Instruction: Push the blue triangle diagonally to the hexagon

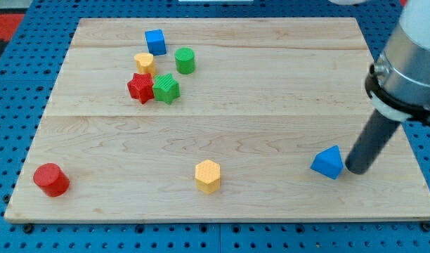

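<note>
The blue triangle (328, 162) lies on the wooden board (222, 119) at the view's lower right. The yellow hexagon (208, 176) sits near the bottom middle, well to the left of the triangle. My tip (356, 169) rests on the board just right of the blue triangle, almost touching its right side. The dark rod rises from it up and to the right.
A blue cube (155, 41), a yellow block (144, 64), a green cylinder (185, 60), a red star (140, 88) and a green star (166, 88) cluster at the upper left. A red cylinder (51, 179) stands at the lower left corner.
</note>
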You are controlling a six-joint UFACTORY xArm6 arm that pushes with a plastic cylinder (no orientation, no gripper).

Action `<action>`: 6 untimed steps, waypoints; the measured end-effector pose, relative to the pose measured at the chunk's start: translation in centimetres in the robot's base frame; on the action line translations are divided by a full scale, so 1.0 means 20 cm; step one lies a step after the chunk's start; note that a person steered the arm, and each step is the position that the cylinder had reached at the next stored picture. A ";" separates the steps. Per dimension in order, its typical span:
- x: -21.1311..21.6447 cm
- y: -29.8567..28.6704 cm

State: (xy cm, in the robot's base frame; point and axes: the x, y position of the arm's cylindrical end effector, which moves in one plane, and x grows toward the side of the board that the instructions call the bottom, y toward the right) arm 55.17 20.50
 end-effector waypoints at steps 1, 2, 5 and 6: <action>0.04 -0.18; 0.03 -0.88; -0.08 -0.39; -0.08 -1.06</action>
